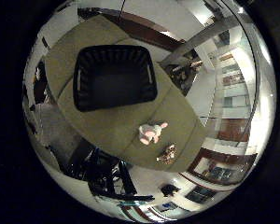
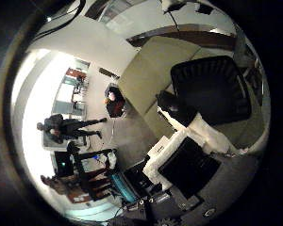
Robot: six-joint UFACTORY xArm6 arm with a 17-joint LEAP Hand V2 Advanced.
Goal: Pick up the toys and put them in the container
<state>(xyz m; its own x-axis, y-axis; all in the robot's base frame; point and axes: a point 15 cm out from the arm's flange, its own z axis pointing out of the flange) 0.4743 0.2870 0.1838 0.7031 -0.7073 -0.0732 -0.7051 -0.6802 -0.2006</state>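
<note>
A black slatted container (image 1: pixel 81 84) stands on an olive-green table (image 1: pixel 70 47). A pink plush toy (image 1: pixel 152 133) lies on the table away from the container, near the table's edge. A small brown toy (image 1: pixel 166 154) lies just beyond it, at the edge. In the right thumb side palm view the container (image 2: pixel 182 83) shows beside my right hand (image 2: pixel 193 141), whose white and black fingers reach across, relaxed and holding nothing. The hand is high above the table and touches neither toy.
Black stands and chairs (image 1: pixel 103 173) crowd the floor beside the table's edge near the toys. Shelving (image 1: pixel 229 84) lines the wall past the table. A dark object (image 2: pixel 113 99) sits on the floor by a table corner.
</note>
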